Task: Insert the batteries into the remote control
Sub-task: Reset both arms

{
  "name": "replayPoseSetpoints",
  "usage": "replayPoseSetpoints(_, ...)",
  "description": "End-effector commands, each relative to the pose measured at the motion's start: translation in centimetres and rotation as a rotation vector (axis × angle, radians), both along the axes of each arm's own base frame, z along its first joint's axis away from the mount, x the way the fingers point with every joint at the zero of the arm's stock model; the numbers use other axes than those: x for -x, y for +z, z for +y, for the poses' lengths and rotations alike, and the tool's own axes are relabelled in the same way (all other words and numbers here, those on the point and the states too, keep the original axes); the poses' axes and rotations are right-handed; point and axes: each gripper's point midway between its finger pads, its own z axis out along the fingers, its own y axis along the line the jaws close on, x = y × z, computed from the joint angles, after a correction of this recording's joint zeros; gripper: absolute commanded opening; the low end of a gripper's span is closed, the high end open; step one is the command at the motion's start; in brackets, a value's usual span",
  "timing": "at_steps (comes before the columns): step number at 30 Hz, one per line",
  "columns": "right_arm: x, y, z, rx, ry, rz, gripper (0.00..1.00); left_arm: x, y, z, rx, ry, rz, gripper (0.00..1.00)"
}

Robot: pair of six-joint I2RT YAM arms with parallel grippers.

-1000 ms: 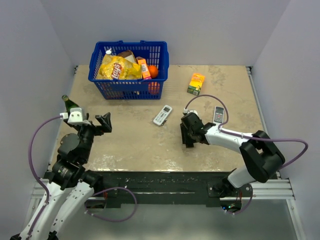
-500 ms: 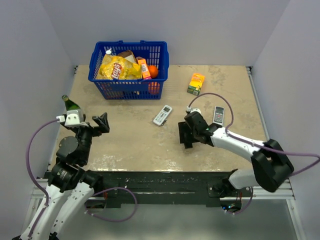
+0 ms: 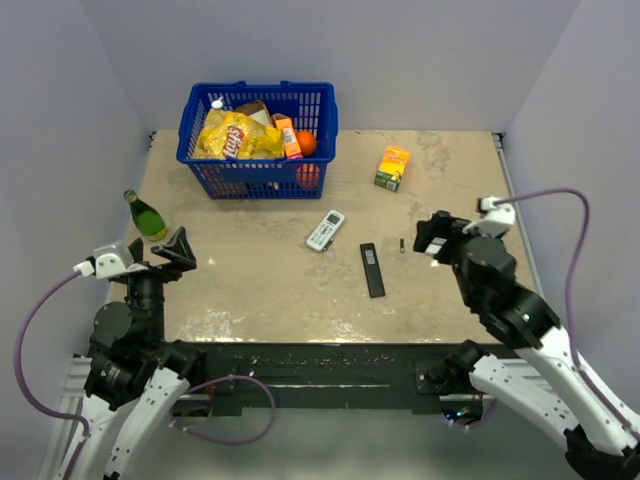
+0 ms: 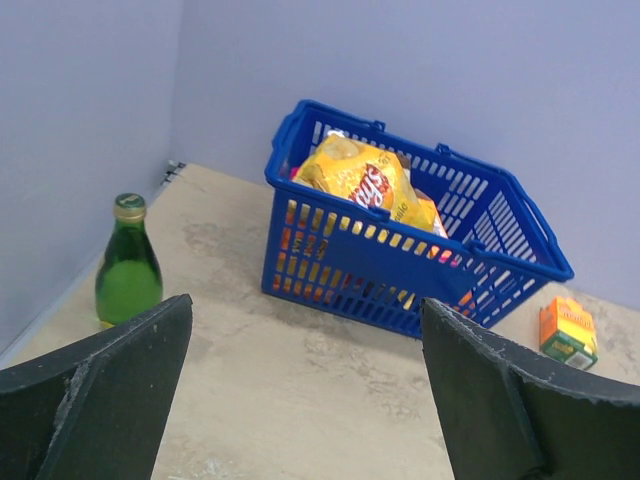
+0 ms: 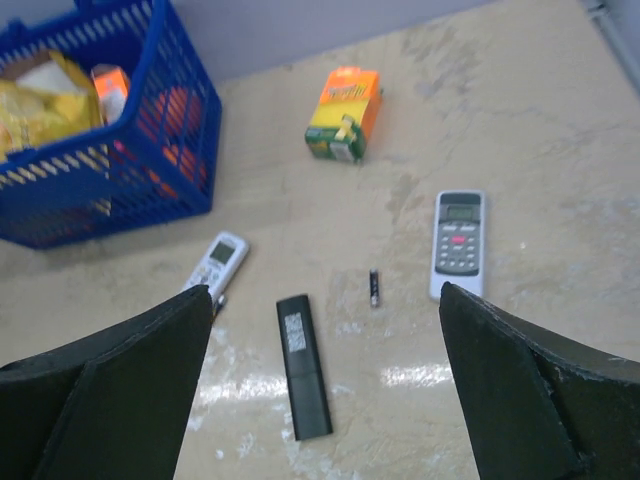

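**Remote control and one battery lie on the table, both grippers spread and holding nothing**

The slim black bar-shaped remote control (image 3: 372, 270) lies flat on the beige, mottled table (image 3: 260, 290), near the middle, with its long axis running roughly from the near edge towards the far one. Just to its right, apart from it, lies a tiny dark cylindrical battery (image 3: 402, 245) beside the remote control's far end. No second battery can be made out.

The right gripper (image 3: 432, 238) hangs above the table to the right of the battery, fingers spread wide with nothing between them. In the right wrist view, the remote control and the battery both sit on the table in the gap between the two fingers, below the gripper and clear of it. A white remote with a small screen (image 5: 459, 243) lies to the right of the battery, and a white remote with grey buttons (image 3: 325, 230) lies to the left of the black one, tilted.

The left gripper (image 3: 172, 252) is at the table's left side, well apart from the remote control, its fingers also spread and empty. A green glass bottle (image 3: 147, 218) stands upright near it. A blue plastic basket (image 3: 258, 178) holding snack packets stands at the far edge, and an orange juice carton (image 3: 392, 167) stands to its right.
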Motion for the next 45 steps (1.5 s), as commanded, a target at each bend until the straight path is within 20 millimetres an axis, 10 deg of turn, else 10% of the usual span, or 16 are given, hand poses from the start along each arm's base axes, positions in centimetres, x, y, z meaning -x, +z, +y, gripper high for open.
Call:
replayPoseSetpoints(1,2.9,5.0,-6.2,-0.019,-0.194,-0.160,0.98,1.2,0.8,2.0,0.062,0.088,-0.055,1.00)
replayPoseSetpoints(15,9.8,7.5,-13.5,-0.111,-0.284,-0.484,0.98,2.2,0.4,2.9,0.068,0.120,-0.082,1.00)
replayPoseSetpoints(45,9.2,6.6,-13.1,-0.089,-0.285,-0.462,0.98,2.0,0.2,3.6,0.080,0.164,-0.094,0.99)
